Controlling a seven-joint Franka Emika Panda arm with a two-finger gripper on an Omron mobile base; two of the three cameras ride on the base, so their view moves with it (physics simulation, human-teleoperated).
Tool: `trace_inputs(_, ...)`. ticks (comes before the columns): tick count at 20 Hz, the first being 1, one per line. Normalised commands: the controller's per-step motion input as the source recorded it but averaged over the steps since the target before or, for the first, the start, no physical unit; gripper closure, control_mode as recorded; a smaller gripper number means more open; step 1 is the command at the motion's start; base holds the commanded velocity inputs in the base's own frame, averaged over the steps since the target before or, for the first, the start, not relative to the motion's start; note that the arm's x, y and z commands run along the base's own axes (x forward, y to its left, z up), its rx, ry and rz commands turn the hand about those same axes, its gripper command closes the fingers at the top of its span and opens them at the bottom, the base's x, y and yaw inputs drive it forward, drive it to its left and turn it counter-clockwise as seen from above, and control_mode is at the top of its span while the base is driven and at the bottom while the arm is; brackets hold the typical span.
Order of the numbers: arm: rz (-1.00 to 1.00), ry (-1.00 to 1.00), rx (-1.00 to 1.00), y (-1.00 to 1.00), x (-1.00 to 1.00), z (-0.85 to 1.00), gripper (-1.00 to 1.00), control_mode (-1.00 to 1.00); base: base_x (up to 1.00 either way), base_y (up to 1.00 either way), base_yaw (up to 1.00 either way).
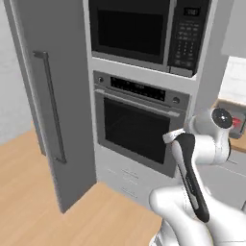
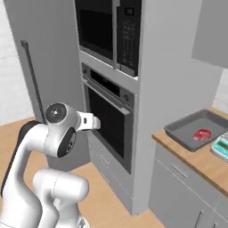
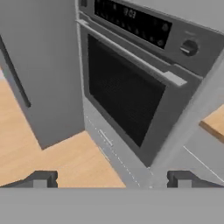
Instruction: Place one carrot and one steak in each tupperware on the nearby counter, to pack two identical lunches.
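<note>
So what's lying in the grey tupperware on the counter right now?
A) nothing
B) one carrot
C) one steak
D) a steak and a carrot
C: the right base view shows a single red steak inside the tupperware on the counter, with no orange carrot beside it.

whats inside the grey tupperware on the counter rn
One red steak lies inside the tupperware on the counter, toward its right end. No carrot shows on the visible floor; the near rim hides a thin strip of it.
</note>
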Motion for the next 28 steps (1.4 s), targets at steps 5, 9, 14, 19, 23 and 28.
trace_inputs(5, 0.0, 0.0, 0.0, 0.0, 0.0, 0.0, -1.0, 1.0, -0.16, 0.62, 0.8)
trace_inputs(9, 0.0, 0.0, 0.0, 0.0, 0.0, 0.0, -1.0, 1.0, 0.13, 0.96, 0.56)
trace_inputs(14, 0.0, 0.0, 0.0, 0.0, 0.0, 0.0, -1.0, 1.0, 0.55, 1.0, 0.38)
trace_inputs(19, 0.0, 0.0, 0.0, 0.0, 0.0, 0.0, -1.0, 1.0, 0.98, 1.0, 0.19)
trace_inputs(23, 0.0, 0.0, 0.0, 0.0, 0.0, 0.0, -1.0, 1.0, 1.0, 1.0, 0.15)
trace_inputs(28, 0.0, 0.0, 0.0, 0.0, 0.0, 0.0, -1.0, 1.0, 0.8, 0.59, 0.14)
